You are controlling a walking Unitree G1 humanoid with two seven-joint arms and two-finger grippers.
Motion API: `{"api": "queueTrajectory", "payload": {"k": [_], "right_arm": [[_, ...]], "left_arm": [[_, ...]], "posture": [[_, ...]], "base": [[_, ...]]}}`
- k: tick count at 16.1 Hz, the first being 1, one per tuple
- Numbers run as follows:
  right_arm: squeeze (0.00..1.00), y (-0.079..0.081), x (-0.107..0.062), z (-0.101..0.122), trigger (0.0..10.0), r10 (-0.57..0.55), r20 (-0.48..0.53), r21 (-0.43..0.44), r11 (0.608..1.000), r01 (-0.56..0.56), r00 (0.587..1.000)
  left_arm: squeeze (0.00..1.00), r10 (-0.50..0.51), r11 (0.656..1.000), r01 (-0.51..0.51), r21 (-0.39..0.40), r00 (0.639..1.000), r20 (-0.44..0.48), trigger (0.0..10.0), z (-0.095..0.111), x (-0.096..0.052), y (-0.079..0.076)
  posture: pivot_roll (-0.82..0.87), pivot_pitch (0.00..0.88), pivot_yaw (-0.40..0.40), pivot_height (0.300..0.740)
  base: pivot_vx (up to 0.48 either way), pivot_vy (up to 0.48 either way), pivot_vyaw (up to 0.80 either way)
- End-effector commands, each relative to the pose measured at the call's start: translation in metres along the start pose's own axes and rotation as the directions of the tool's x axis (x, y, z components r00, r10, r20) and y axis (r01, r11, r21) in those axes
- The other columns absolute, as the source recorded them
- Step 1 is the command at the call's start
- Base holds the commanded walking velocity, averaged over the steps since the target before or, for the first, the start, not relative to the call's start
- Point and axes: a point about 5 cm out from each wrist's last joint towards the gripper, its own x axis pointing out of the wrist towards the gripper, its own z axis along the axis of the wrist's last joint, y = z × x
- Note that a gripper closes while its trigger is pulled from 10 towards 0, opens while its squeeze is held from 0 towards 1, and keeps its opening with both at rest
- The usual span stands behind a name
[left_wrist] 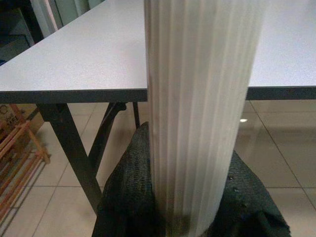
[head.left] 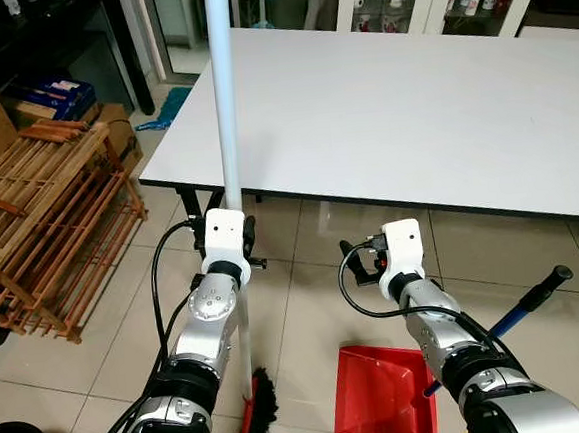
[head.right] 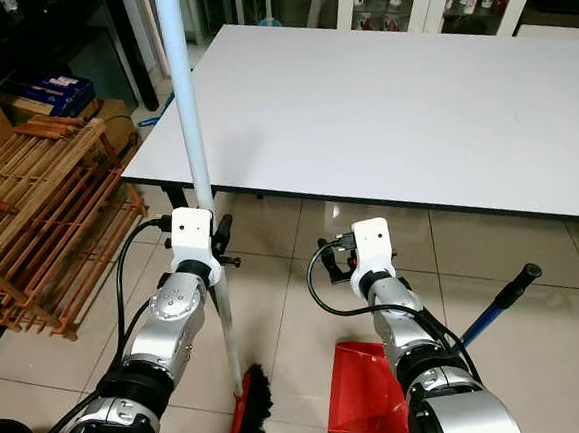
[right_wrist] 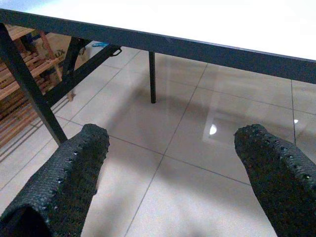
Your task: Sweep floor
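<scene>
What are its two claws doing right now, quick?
Left gripper: shut on the white broom handle, broom held upright.
Right gripper: open, holding nothing, fingers spread over bare floor tiles.

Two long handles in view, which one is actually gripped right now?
The white broom handle, upright at the table's corner: the left gripper is shut around it. The blue dustpan handle with the black tip leans free; the right gripper is open and empty.
</scene>
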Motion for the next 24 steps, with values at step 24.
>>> {"api": "queueTrajectory", "payload": {"k": [24], "right_arm": [[0.0,-0.0033,-0.0024,-0.0059,10.0,0.003,-0.027,0.063,0.998,-0.001,1.0]], "left_arm": [[0.0,0.041,0.998,-0.04,-0.054,0.999,0.024,10.0,0.0025,0.0013,0.0019]], "posture": [[0.05,0.043,-0.006,0.74]], "base": [[-0.152,0.0,-0.07]]}}
